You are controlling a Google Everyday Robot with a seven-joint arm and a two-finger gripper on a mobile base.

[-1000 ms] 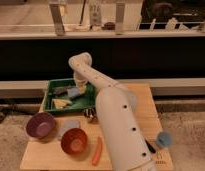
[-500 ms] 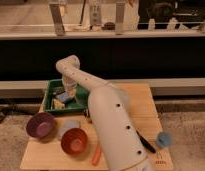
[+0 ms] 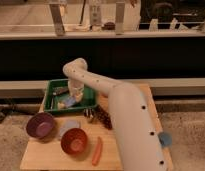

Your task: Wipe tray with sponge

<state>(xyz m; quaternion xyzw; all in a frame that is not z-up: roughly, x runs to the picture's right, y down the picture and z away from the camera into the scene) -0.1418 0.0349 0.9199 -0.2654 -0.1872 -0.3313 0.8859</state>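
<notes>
Camera view, claw (image 3: 75, 92), sponge (image 3: 70, 101) in crosswise tray (image 3: 50, 100)

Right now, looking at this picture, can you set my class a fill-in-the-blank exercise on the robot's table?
1. The gripper reaches down into the ____ tray.
2. The sponge in the tray is light ____.
3. The ____ bowl stands left of the orange bowl.
Missing words: green, blue, purple.

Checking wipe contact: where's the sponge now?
Camera view, left half: the sponge lies inside the tray, near its front wall, just below the gripper.
</notes>
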